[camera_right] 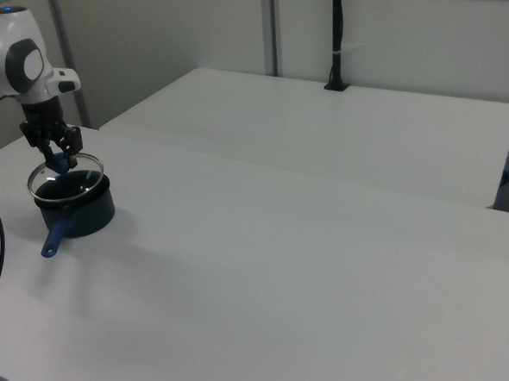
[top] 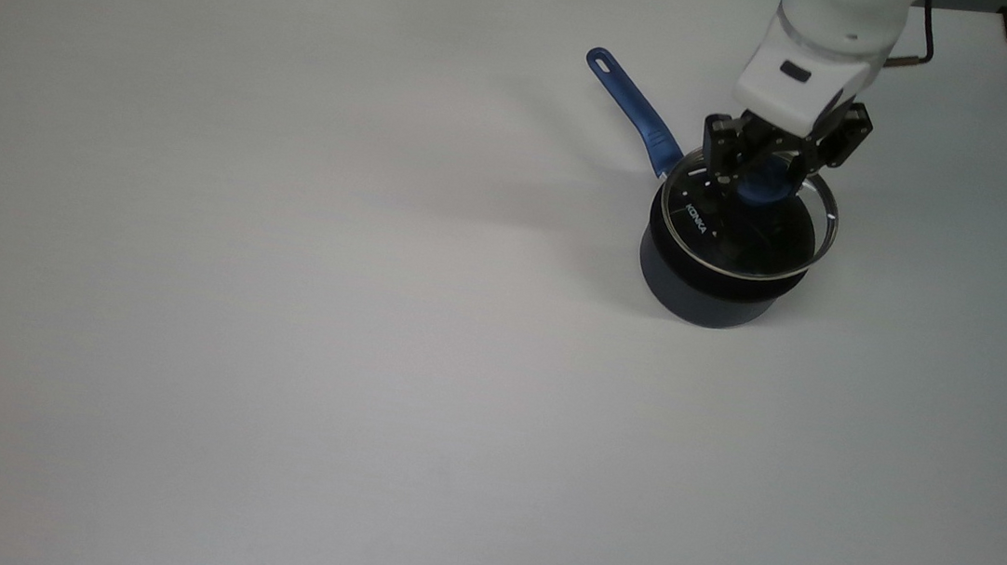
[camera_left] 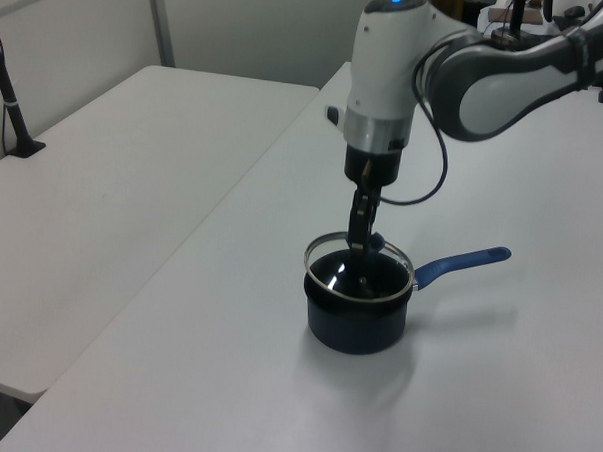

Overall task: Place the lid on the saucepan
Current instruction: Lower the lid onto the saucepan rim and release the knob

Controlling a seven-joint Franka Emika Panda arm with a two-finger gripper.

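- Holding the lid (top: 722,235) by its blue knob (top: 764,183): we see the gripper (top: 766,174) with its two black fingers pinching that knob from either side.
- We read the lid as a clear glass disc with a thin steel rim and small white KONKA lettering near the top view's left edge of the glass.
- We place the lid directly over the saucepan (top: 708,295), just above the mouth. In the top view its rim sits slightly toward the top view's upper right of the pan's rim, so the two circles are not quite concentric.
- In the left view the lid (camera_left: 359,280) looks tilted, its right side lower, and just above the saucepan (camera_left: 357,324) rim.
- The saucepan is dark navy outside, black inside, standing upright on the white table (top: 277,296).
- Its long blue handle (top: 633,114) points to the top view's upper left, with a hole at the far end; in the left view the handle (camera_left: 462,263) runs out to the left view's right.
- The arm's white wrist (top: 806,71) comes down from the top view's upper edge, fingers pointing down onto the knob.
- In the right view we see the gripper (camera_right: 59,156) over the lid (camera_right: 63,181) and saucepan (camera_right: 84,215) near the right view's left edge, handle (camera_right: 56,234) pointing toward the camera.
- A second white table (camera_left: 113,178) stands beside the work table in the left view, with a black post (camera_left: 9,98) clamped at its far edge.
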